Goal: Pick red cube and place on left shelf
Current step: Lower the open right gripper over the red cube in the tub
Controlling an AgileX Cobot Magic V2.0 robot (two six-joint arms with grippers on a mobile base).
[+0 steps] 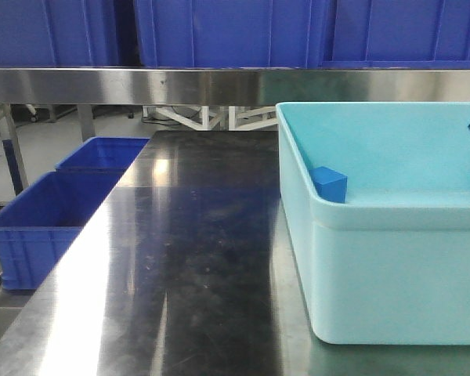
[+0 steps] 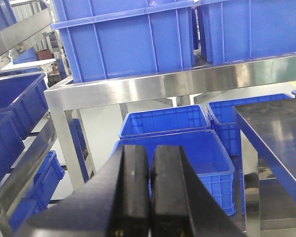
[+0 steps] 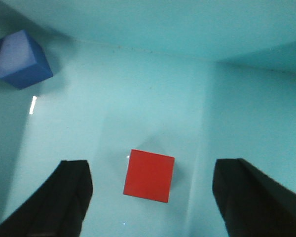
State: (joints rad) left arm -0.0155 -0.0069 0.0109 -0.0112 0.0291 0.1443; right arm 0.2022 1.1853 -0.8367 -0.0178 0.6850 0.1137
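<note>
The red cube (image 3: 149, 176) lies flat on the floor of the pale cyan tub (image 3: 138, 44), alone. My right gripper (image 3: 152, 167) hangs open above it, one dark finger on each side and clear of the cube. In the front view the tub's wall (image 1: 376, 266) hides the cube. The left shelf's steel front rail (image 1: 180, 84) runs across the top, with big blue crates (image 1: 227, 31) on it. My left gripper (image 2: 150, 190) is shut on nothing, out to the left of the table and facing the shelf rail (image 2: 163, 86).
A small blue block (image 3: 22, 59) rests in the tub's far left corner (image 1: 329, 184). The dark steel table (image 1: 196, 251) carries the tub at its right. Blue crates (image 1: 39, 227) stand on the floor to the table's left (image 2: 187, 158).
</note>
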